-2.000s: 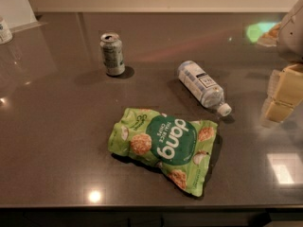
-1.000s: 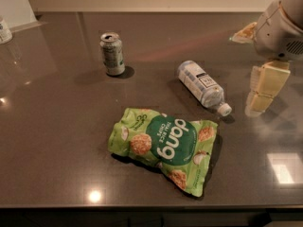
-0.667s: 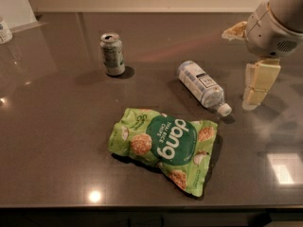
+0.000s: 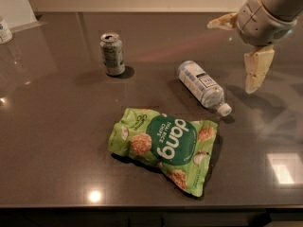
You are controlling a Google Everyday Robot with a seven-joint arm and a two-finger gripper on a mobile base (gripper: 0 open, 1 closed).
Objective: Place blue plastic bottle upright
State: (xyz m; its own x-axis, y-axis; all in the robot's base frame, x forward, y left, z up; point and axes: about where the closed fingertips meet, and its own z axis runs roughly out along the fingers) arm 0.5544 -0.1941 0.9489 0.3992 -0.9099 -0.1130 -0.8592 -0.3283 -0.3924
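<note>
The blue plastic bottle [image 4: 200,84] lies on its side on the dark grey counter [image 4: 57,126], right of centre. Its white cap [image 4: 224,109] points toward the front right and its base toward the back left. My gripper [image 4: 229,57] hangs above the counter at the upper right, just right of the bottle and apart from it. It is open and empty: one cream finger [image 4: 222,21] points left and the other [image 4: 256,69] points down.
A silver drink can [image 4: 112,53] stands upright at the back left of the bottle. A green chip bag [image 4: 165,143] lies flat in front of the bottle. A small white container [image 4: 4,30] sits at the far left edge. The counter's front edge runs along the bottom.
My gripper has moved left and up, from the right edge of the view to a spot closer to the bottle. The bottle, can and bag have not moved.
</note>
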